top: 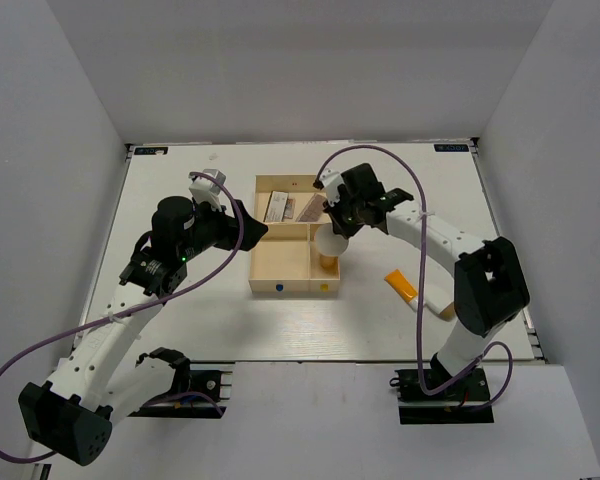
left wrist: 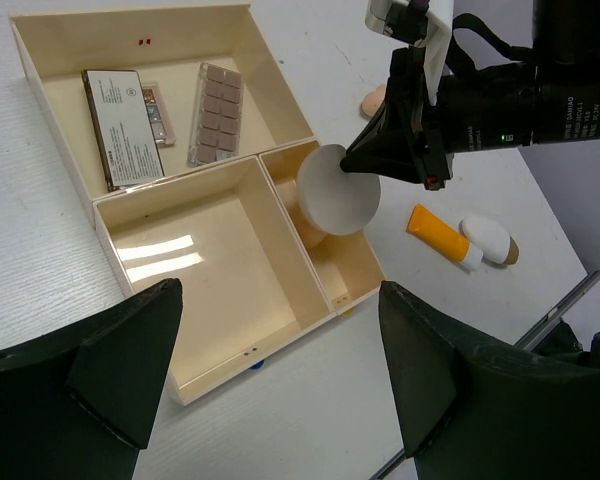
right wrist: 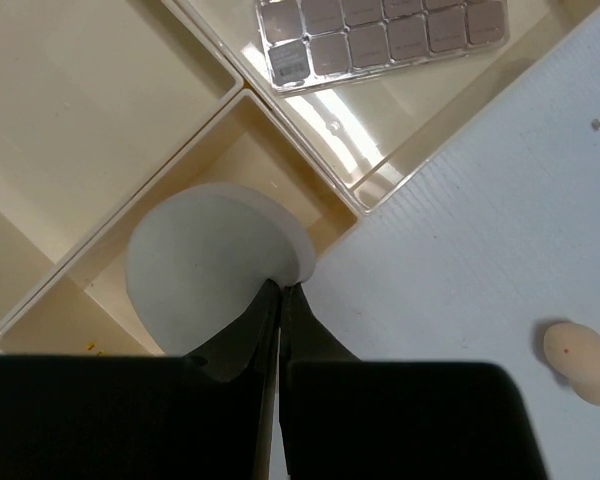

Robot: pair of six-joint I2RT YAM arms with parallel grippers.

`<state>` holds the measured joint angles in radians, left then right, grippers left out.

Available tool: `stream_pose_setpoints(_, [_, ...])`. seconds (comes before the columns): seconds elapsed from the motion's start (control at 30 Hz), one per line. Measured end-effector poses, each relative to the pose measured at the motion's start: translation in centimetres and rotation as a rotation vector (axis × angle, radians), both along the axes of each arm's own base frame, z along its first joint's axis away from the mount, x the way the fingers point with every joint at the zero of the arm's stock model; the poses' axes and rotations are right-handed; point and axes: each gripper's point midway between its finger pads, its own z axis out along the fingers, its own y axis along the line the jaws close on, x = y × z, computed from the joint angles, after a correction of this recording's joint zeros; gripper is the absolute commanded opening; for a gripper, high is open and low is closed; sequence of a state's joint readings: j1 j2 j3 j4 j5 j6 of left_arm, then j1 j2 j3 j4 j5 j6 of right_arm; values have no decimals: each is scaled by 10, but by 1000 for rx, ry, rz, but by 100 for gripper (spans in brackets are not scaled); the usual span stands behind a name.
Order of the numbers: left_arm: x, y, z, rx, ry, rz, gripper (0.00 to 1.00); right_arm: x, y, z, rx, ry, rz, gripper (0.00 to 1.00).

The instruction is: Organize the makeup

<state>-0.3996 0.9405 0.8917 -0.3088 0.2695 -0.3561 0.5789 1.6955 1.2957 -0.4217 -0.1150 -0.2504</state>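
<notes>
Top view: the right gripper (top: 336, 226) pinches the cream round pad (top: 330, 243) by its edge above the tray's (top: 280, 262) narrow 4 o'clock compartment. Left wrist: the left gripper (left wrist: 280, 300) hangs spread and empty. Right wrist: this looks like the placing step, so the next move calls for lowering and releasing.

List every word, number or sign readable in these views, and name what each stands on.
No text can be read here.
White label on the flat dark-edged rectangular pack beside the grey-brown palette in the pale wooden three-compartment tray: fine print, too small to read.
Two dark stickers at the far corners of the white table: blurred.
Two red marks on the tray's far wall: too small to tell.
</notes>
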Motion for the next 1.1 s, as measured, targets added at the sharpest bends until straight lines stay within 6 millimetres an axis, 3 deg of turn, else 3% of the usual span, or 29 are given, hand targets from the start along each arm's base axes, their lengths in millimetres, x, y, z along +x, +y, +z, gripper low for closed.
stream_pose_setpoints(0.2, [0,0,0,0,0,0,89,-5,9,-3,-6,5,20,0])
stream_pose_setpoints(0.43, [0,0,0,0,0,0,89,-6,14,-20,-52,25,24,22])
stream_pose_setpoints(0.7, [0,0,0,0,0,0,89,-3,9,-22,-93,0,12,42])
stream_pose_setpoints(1.1, [0,0,0,0,0,0,89,-1,7,-22,-130,-32,9,49])
